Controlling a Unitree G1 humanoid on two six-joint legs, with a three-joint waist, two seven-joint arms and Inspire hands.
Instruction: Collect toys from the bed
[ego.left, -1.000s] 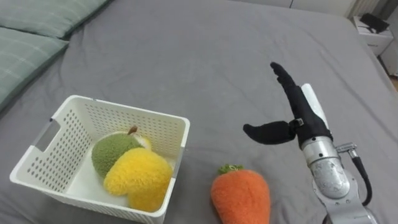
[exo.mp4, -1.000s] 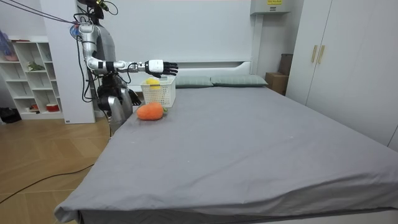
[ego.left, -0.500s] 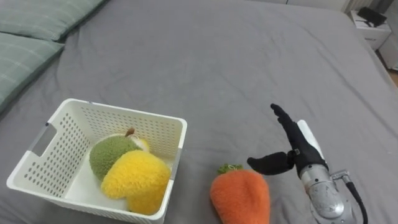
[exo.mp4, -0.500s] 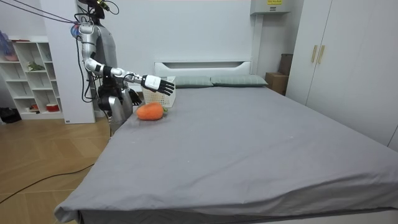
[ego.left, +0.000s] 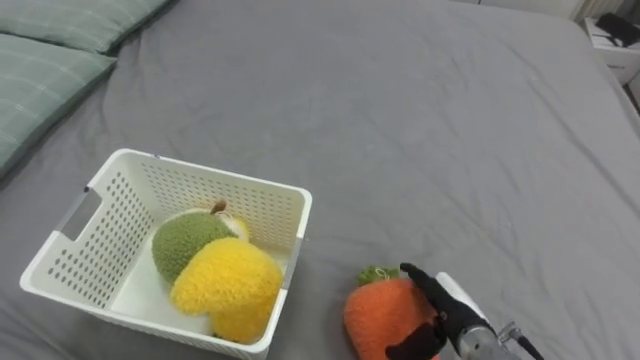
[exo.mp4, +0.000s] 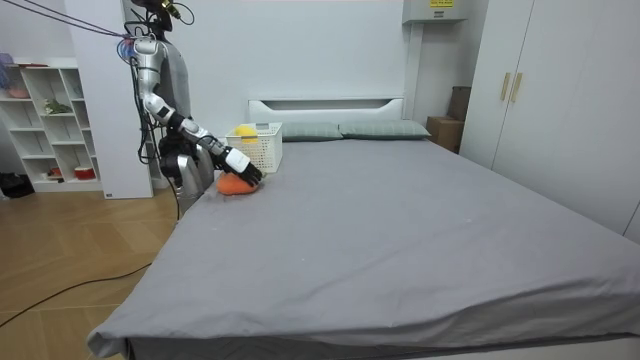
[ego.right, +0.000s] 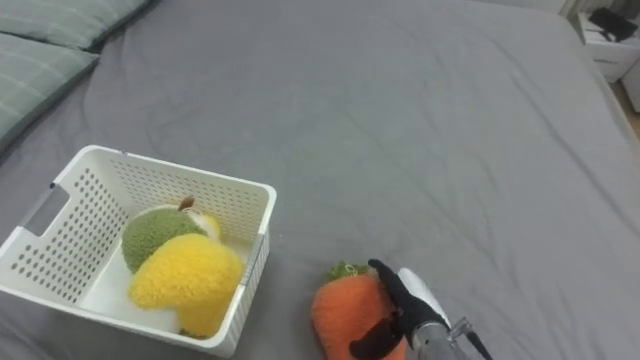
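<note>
Matt grey cloth covers the bed (ego.left: 420, 110); the basket (ego.left: 205, 173) is smooth perforated white plastic; the carrot toy (ego.left: 378, 318) is fuzzy plush.

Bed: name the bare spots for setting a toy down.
Bare sheet lies beyond the basket and carrot, right of the pillows. Crowded: the near edge, where the right hand is coming down at the carrot beside the basket's toys.

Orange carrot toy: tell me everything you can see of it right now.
The orange carrot toy is a fuzzy, plump plush with a small green tuft at its far end. It lies on the grey bed cover, right of the white basket and apart from it. The right hand is still moving in over its right side, fingers straight over the top, thumb lower down, not closed round it. Its near end is cut off in the eye views.
</note>
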